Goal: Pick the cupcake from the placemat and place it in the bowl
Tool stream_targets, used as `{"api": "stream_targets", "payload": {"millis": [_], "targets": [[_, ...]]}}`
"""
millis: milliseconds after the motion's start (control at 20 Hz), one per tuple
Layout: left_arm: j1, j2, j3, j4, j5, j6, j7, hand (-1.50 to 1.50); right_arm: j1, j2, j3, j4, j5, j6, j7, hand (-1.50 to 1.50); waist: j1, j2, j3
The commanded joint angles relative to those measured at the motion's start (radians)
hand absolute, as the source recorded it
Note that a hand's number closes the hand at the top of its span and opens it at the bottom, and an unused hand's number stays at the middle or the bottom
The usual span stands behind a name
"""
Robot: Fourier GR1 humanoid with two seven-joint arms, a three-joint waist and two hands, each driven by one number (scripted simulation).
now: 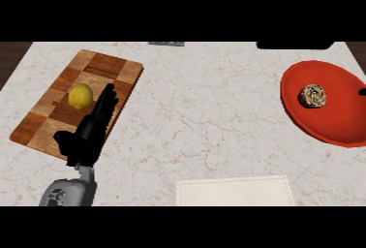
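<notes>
Head view looks steeply down on a pale marble counter veined in light brown. At the right of the frame sits a red bowl, shallow and round, cut slightly by the frame's right edge. The cupcake lies inside it, toward the bowl's left side, seen from above as a small brownish, speckled round. A tiny dark shape shows at the right edge just beside the bowl; what it is cannot be told.

At the lower middle of the frame lies the cream placemat, a pale rectangle whose lower part meets the bottom band. Nothing rests on it.

In the upper left a wooden cutting board of chequered light and dark blocks lies at a slant. A yellow lemon sits on it near its middle. The left hand comes up from the lower left on its grey forearm, lying over the board's right side with fingers straight and extended toward the upper right, just beside the lemon; it holds nothing. Whether the fingertips touch the lemon cannot be told.

A dark object sits at the counter's top edge, upper right, and a small bluish item at upper middle.
</notes>
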Motion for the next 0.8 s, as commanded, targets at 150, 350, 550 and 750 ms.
{"api": "stream_targets", "payload": {"millis": [150,350,550,750], "targets": [[0.008,0.029,0.036,0.027,0.039,-0.045,-0.041,0.0,0.005,-0.109,-0.09,0.124,-0.096,0.213,0.016,-1.5,-0.004,0.002,0.0],[-0.001,-0.034,-0.021,0.012,-0.025,0.03,0.004,0.0,0.001,-0.163,-0.083,0.143,-0.094,0.298,0.004,-1.5,0.005,0.003,0.001],[-0.006,0.003,0.011,0.019,0.019,-0.021,-0.01,0.0,0.099,-0.174,-0.081,0.137,-0.108,0.366,-0.088,-1.5,0.002,0.006,0.003],[-0.001,-0.038,-0.023,0.023,-0.025,0.027,-0.012,0.0,0.111,-0.161,-0.059,0.105,-0.111,0.381,-0.085,-1.5,0.007,0.007,0.003]]}}
